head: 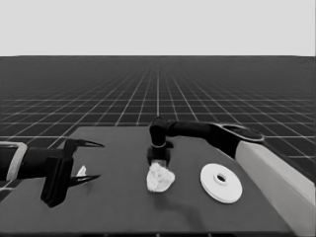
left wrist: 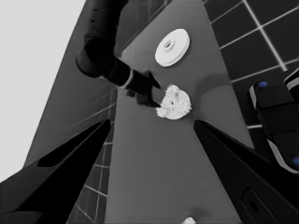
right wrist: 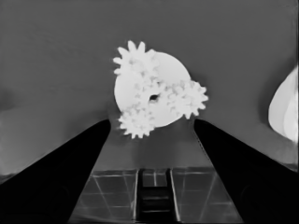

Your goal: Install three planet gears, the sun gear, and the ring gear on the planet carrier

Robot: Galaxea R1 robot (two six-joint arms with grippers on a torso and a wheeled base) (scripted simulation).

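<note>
The right gripper (head: 159, 159), fingers apart and empty, hangs just behind the smaller round part (head: 160, 178) carrying four gears (right wrist: 140, 122), the larger round part (head: 221, 182) beside it, while the left gripper (head: 89, 160) waits spread over a thin white piece (head: 81, 171).

No readable text, labels, brand names, numbers or signs appear in any view. The white parts, dark table (head: 123, 207) and robot arms seem unmarked, as far as can be seen; the floor carries only a plain grid of pale lines.
</note>
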